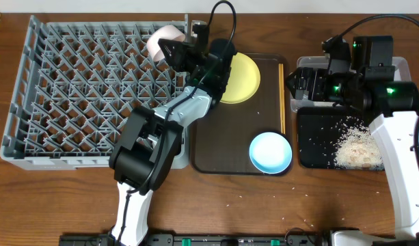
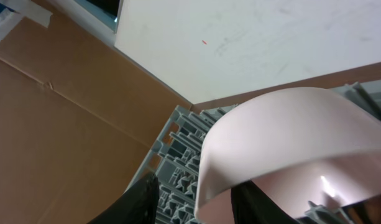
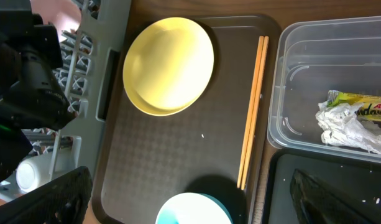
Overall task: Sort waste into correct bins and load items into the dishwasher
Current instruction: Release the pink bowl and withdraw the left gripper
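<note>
My left gripper is shut on the rim of the white bowl, held tilted over the far right corner of the grey dish rack. In the left wrist view one finger is inside the bowl and one outside. My right gripper is open and empty above the brown tray. The yellow plate, chopsticks and light blue bowl lie on that tray. The snack wrapper lies in the clear container. Rice crumbs lie in the black tray.
A small pale cup lies in the rack near its right edge. A few crumbs are scattered on the wooden table in front of the brown tray. The right arm covers most of the clear container in the overhead view.
</note>
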Tool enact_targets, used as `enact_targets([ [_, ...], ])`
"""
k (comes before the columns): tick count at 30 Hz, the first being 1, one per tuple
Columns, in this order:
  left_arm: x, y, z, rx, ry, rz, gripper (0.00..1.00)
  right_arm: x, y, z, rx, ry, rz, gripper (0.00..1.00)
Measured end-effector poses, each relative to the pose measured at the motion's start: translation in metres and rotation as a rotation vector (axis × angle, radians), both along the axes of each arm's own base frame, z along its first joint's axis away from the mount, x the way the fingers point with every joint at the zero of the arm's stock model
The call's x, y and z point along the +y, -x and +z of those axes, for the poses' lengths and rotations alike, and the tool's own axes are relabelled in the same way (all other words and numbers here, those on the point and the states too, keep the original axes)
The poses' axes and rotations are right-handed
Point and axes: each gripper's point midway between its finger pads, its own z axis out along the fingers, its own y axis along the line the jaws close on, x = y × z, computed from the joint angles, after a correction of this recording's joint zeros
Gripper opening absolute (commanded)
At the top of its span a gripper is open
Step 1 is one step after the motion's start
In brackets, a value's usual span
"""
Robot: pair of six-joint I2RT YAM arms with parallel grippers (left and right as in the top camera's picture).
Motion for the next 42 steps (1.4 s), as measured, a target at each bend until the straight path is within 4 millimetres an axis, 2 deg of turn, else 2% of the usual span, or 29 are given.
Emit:
enact_targets([
  [4, -0.002, 0.001, -0.001, -0.009, 0.010, -0.003, 0.39, 0.000, 0.000, 0.000, 0.000, 0.001, 0.000, 0.99],
  [11, 0.001, 0.007, -0.018, 0.046, 0.003, 0.005, 0.39, 0.000, 0.000, 0.000, 0.000, 0.000, 0.000, 0.99],
  [20, -0.001, 0.006, -0.021, 0.016, 0.043, -0.005, 0.41, 0.000, 0.000, 0.000, 0.000, 0.001, 0.000, 0.99],
  [31, -0.020, 0.004, -0.027, 0.018, 0.080, -0.076, 0.49, 0.000, 0.000, 0.000, 0.000, 0.000, 0.000, 0.99],
  [35, -0.022, 0.005, -0.036, 0.055, 0.086, -0.095, 0.49, 0.000, 0.000, 0.000, 0.000, 0.001, 0.000, 0.99],
  [40, -0.028, 0.006, -0.060, 0.145, 0.136, -0.155, 0.49, 0.000, 0.000, 0.000, 0.000, 0.000, 0.000, 0.99],
  [42, -0.032, 0.006, -0.063, 0.150, 0.178, -0.180, 0.51, 0.000, 0.000, 0.000, 0.000, 0.000, 0.000, 0.99],
])
